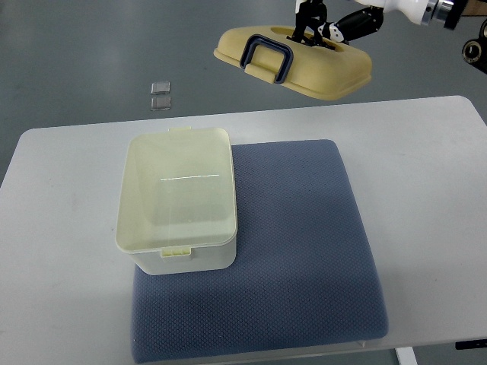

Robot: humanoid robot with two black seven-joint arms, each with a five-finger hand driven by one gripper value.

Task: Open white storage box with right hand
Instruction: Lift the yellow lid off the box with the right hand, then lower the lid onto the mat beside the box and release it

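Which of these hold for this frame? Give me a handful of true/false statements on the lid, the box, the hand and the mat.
1. The lid is held up by the right hand, clear of the box. True.
2. The box stands wholly on the blue mat. False: its left part overhangs onto the white table.
3. The lid's handle is dark. True.
4. The box is full of items. False: it looks empty.
5. The left hand rests on the table. False: no left hand shows.
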